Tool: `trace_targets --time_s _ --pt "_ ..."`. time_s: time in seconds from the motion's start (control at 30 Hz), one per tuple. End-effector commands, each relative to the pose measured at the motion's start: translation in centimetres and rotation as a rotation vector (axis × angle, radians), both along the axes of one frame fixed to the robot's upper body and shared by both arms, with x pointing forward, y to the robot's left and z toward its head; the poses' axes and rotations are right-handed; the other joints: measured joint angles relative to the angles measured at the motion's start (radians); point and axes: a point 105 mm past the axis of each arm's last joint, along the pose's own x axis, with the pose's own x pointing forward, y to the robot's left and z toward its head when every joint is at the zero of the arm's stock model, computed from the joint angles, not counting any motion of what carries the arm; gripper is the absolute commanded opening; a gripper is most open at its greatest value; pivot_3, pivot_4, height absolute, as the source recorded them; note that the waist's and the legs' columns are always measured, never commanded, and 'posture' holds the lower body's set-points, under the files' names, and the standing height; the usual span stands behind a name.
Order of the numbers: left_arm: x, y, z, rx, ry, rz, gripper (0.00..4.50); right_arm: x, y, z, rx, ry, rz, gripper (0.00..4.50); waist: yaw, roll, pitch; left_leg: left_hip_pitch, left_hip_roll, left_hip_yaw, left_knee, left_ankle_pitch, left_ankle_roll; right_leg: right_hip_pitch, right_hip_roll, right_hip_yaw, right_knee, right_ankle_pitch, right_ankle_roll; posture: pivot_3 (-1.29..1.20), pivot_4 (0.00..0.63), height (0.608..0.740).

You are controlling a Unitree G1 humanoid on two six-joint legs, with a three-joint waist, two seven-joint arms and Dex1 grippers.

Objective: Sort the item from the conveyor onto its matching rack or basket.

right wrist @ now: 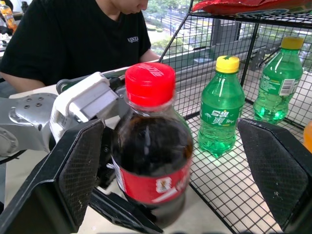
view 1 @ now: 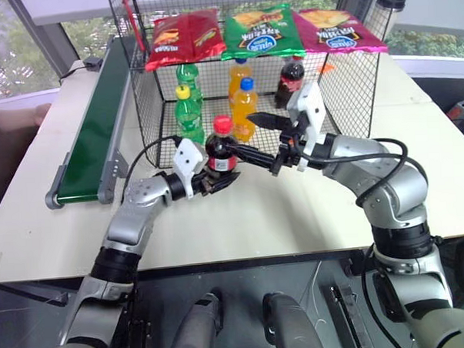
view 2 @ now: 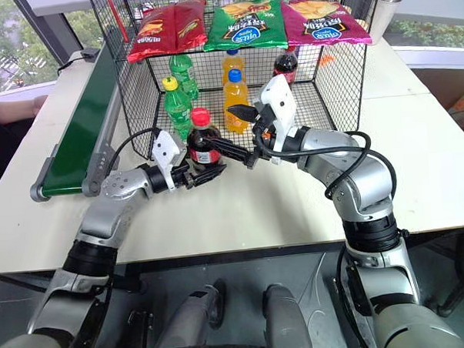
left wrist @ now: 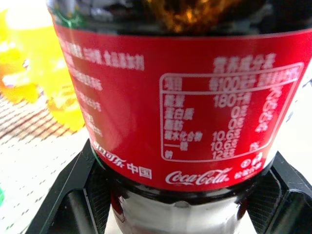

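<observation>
Glossy plastic cola bottle (right wrist: 151,161) (label shiny).

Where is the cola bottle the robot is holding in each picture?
Left eye: cola bottle centre-left, in the left gripper.
Right eye: centre-left, before the wire cage.
Left wrist: red label up close.
Right wrist: centre.
Shared landmark: the yellow-capped green soda bottle.

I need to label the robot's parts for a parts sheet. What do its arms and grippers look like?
Both arms are silver-grey metal with black joint bands and loose black cables looping along them. The left arm and right arm each carry a white block-shaped camera housing at the wrist. The left gripper and right gripper each have two flat black fingers with finely textured pads.
</observation>
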Motion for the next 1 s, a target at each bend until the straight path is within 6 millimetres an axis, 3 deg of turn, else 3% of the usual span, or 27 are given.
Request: trace_targets --time_s 0.03,0.37,0.47,0.6,0.67,1.0 --pt "-0.5 -1.6 2.0 -0.023 -0.093 -0.072 2.88 -0.7 0.1 1.2 0.007 -0.054 0.009 4.50 0.000 0.000 0.000 0.000 0.000 0.000 0.000 0.000 0.001 0.000 0.000 0.000 0.000 0.000 0.000 0.00 0.150 0.738" --pt "-1.0 -3.1 2.3 -0.054 -0.101 -0.102 2.88 0.0 -0.1 0.4 -0.023 -0.044 -0.009 4.50 0.000 0.000 0.000 0.000 0.000 0.000 0.001 0.001 0.001 0.000 0.000 0.000 0.001 0.001 0.001 0.00 0.150 0.738" --pt "-1.0 -3.1 2.4 -0.060 -0.103 -0.098 2.88 0.1 -0.1 0.4 -0.018 -0.042 -0.002 3.72 0.001 0.000 0.000 0.000 0.000 0.000 0.001 0.001 0.001 0.000 0.001 0.000 0.001 0.002 0.003 0.00 0.150 0.738" --pt "-1.1 -3.2 2.4 -0.068 -0.090 -0.098 2.88 -0.2 0.1 0.5 -0.011 -0.036 0.027 1.65 0.001 0.000 0.000 0.000 0.000 0.000 0.001 0.001 0.002 0.000 0.001 0.000 0.001 0.002 0.003 0.00 0.150 0.738" --pt "-1.1 -3.3 2.4 -0.070 -0.087 -0.096 2.88 -0.2 0.1 0.6 -0.006 -0.033 0.033 1.15 0.001 0.000 0.000 0.000 0.000 0.000 0.001 0.001 0.002 0.000 0.001 0.000 0.001 0.002 0.003 0.00 0.150 0.738" --pt "-1.1 -3.5 2.2 -0.075 -0.072 -0.095 2.88 0.1 -0.2 0.8 -0.006 -0.041 0.007 1.15 0.001 0.000 0.000 0.000 0.000 0.000 0.001 0.001 0.002 0.000 0.001 0.000 0.001 0.002 0.003 0.00 0.150 0.738"
